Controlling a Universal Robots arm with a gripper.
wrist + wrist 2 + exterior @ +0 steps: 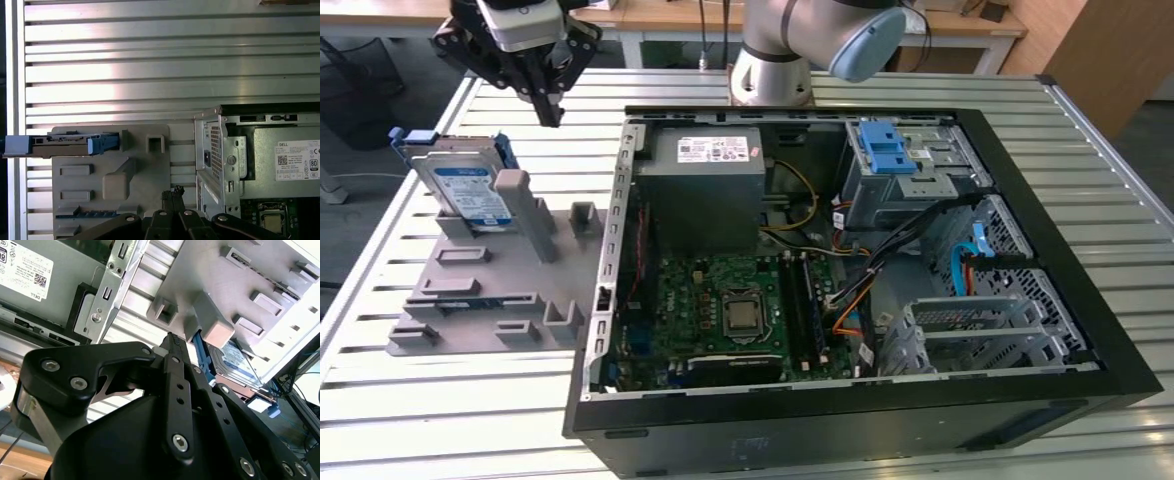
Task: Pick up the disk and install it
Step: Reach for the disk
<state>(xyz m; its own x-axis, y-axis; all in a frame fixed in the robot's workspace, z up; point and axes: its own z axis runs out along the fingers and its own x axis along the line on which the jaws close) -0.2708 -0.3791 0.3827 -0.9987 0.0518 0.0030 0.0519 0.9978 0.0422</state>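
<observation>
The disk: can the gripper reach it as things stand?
Probably yes: the disk stands on edge in the grey holder, top edge bare; the gripper hangs above, slightly aside, jaws shut, nothing between them.

Bright, seemingly overhead light; some glare.

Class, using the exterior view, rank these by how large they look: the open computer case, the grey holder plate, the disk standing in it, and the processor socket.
1. computer case
2. grey holder plate
3. disk, standing on edge in the plate
4. processor socket
</observation>
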